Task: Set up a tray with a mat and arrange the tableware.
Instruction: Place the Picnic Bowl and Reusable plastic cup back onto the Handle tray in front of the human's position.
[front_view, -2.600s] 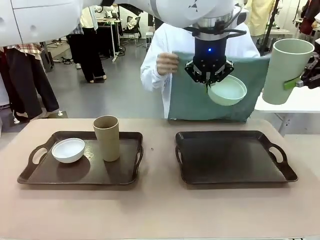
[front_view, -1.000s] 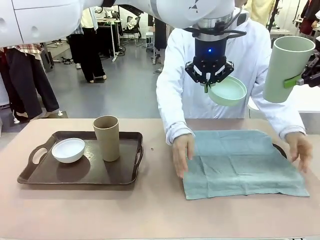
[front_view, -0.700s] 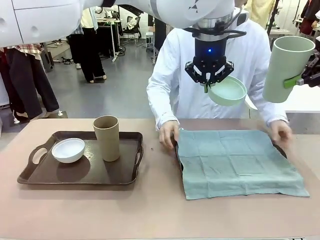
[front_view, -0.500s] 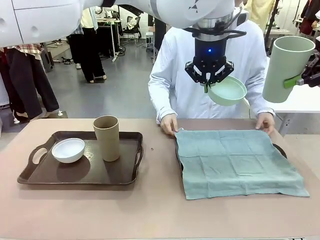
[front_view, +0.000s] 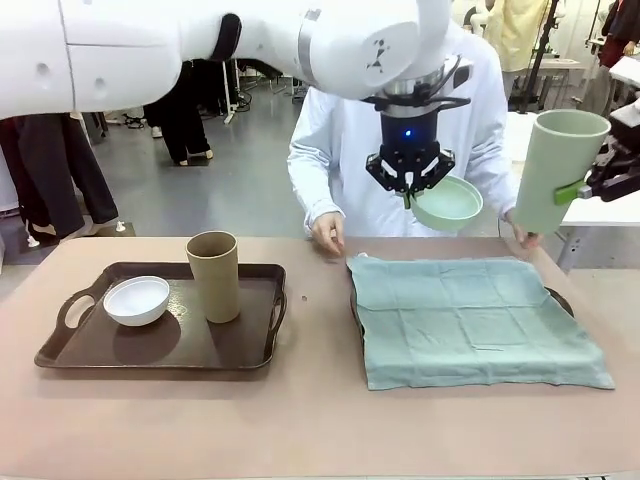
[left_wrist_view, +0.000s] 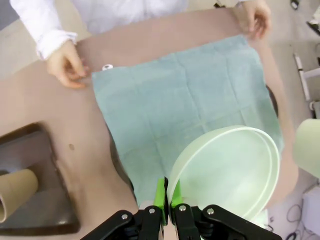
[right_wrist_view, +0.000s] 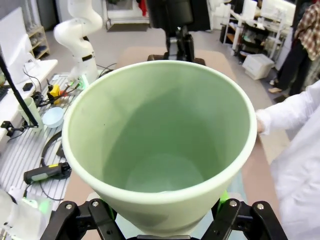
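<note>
The mint green bowl (front_view: 447, 203) hangs tilted in the air above the far edge of the mat (front_view: 470, 320), its thin rim pinched between my left fingers (front_view: 408, 190), which are pressed almost together on it. From my left wrist the bowl (left_wrist_view: 227, 170) looks smooth and matte, shallow and round. The pale green tumbler (front_view: 560, 170) is up at my right, off the bench, with my right fingers (front_view: 568, 190) spread wide and clamped around its tall tapered wall.

What has just changed is the mat. A second ago the person was smoothing it; now it lies flat over the right tray (front_view: 558, 297), soft woven cloth with fold creases, overhanging the near rim. The person's hands (front_view: 327, 232) have drawn back to the bench's far edge. I judge the mat step done, so both my pieces can go down. The cloth may slip or bunch under a sliding base.

On the left tray (front_view: 160, 355), dark and glossy with looped handles, the white bowl (front_view: 136, 300) sits just beside the upright brown tumbler (front_view: 213, 276)
</note>
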